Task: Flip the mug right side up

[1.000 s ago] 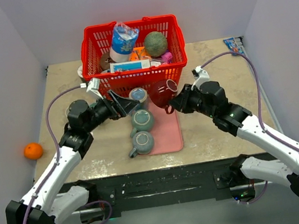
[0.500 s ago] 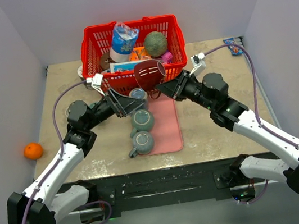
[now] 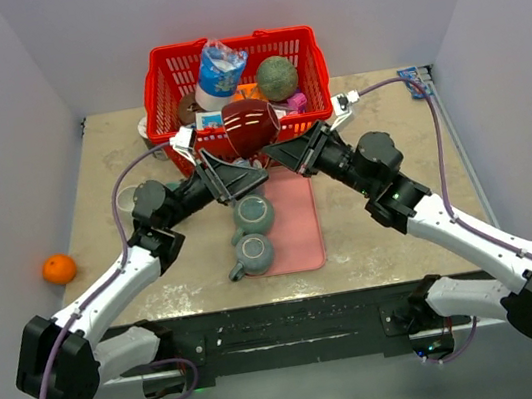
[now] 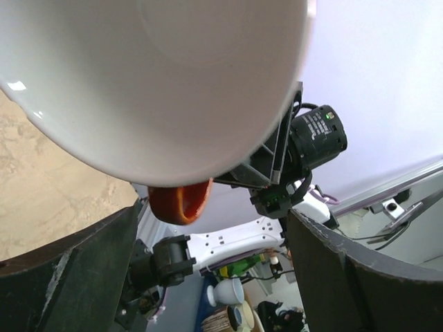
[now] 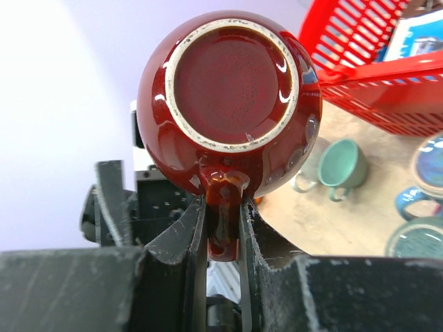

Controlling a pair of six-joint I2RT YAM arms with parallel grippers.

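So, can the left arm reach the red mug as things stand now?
Probably yes: the open left gripper is right beside the red mug, held up by the right gripper; nothing stands between.

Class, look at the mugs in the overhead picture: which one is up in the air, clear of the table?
The dark red mug, pinched by its handle in the right gripper. The teal mugs rest on the pink mat.
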